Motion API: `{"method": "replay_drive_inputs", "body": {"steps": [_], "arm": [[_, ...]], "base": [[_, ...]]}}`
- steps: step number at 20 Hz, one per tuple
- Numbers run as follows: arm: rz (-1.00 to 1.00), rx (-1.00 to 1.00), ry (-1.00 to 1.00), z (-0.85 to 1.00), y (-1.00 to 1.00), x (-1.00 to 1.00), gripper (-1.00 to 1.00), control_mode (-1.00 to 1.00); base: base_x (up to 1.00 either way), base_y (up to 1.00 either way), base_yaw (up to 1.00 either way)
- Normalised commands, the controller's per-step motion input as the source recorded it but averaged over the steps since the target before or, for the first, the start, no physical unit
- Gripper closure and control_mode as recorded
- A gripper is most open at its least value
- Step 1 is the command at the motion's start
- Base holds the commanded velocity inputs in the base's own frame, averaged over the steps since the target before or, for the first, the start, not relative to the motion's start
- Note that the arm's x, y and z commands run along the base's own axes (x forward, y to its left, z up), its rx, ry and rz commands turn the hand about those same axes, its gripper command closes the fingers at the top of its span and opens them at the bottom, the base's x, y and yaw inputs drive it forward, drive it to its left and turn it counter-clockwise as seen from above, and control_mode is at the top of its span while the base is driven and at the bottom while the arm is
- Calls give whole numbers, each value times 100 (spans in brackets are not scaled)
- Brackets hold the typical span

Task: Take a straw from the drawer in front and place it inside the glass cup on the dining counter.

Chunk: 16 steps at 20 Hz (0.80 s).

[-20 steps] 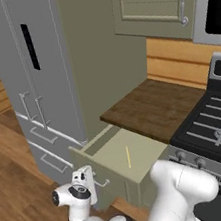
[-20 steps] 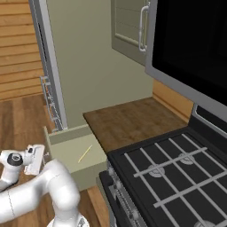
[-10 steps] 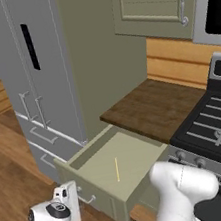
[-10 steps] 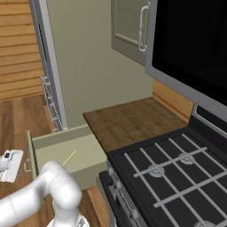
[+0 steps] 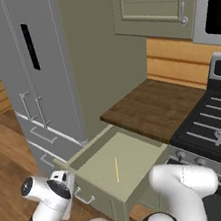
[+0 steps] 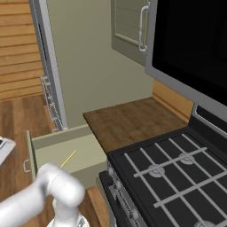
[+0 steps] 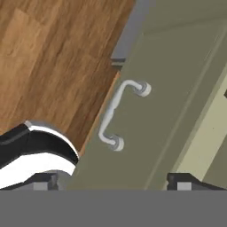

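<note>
Below the wood counter (image 5: pixel 147 107): drawer (image 5: pixel 99 171), pulled out, one straw (image 5: pixel 116 169) lying flat inside. Gripper (image 7: pixel 113 179) before its silver handle (image 7: pixel 116 116), jaws spread, empty. No legible writing.

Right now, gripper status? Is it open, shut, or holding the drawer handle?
Gripper: open, holding nothing. Its fingertips stand wide apart, clear of the handle on the drawer.

The sage-green drawer (image 5: pixel 123 169) stands pulled open; the thin pale yellow straw (image 5: pixel 116 169) lies flat on its floor.
</note>
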Motion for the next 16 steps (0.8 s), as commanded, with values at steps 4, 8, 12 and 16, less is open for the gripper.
{"method": "replay_drive_inputs", "body": {"steps": [4,8,12,16], "arm": [[0,29,-4,100,-40,-50,-100,-100],[-3,31,-6,100,-82,-47,-100,-100],[-14,31,-1,100,-93,-24,-100,-100],[-22,26,0,91,-95,-2,-100,-100]], "base": [[0,0,0],[0,0,0],[0,0,0],[0,0,0]]}}
